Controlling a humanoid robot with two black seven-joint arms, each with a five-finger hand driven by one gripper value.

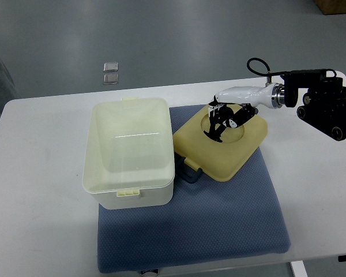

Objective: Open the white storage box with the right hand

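- Reaching in from the right edge, my right arm stretches across the far right part of the white table [40,156]; its dark wrist housing sits out over the table's right side, and the white forearm shell runs leftward from it.
- My right hand [222,122] hovers over, or rests on, the yellowish lid [225,156]; whether it touches I cannot tell from this steep angle.
- My fingers [214,128] reach downward over the round recess in the lid's top; whether they close on the lid there I cannot tell either.
- My left arm does not show anywhere.
- White storage box [130,153]: it stands open on the left part of the blue-grey mat [219,231], its left side overhanging the mat onto the table; the inside looks bare and pale, with a bright streak of light on the bottom.
- A small latch tab sits at the middle of the box's near rim; another tab shows at the far rim.
- Lid: it lies flat on the mat just to the right of the box, turned at an angle so one corner points toward the box; it is fully off the box.
- A dark grey handle-like piece [189,170] lies between the box's right wall and the lid's near-left edge, close to both.
- Beyond the table, two small pale square things [110,73] lie on the grey floor, one just behind the other.
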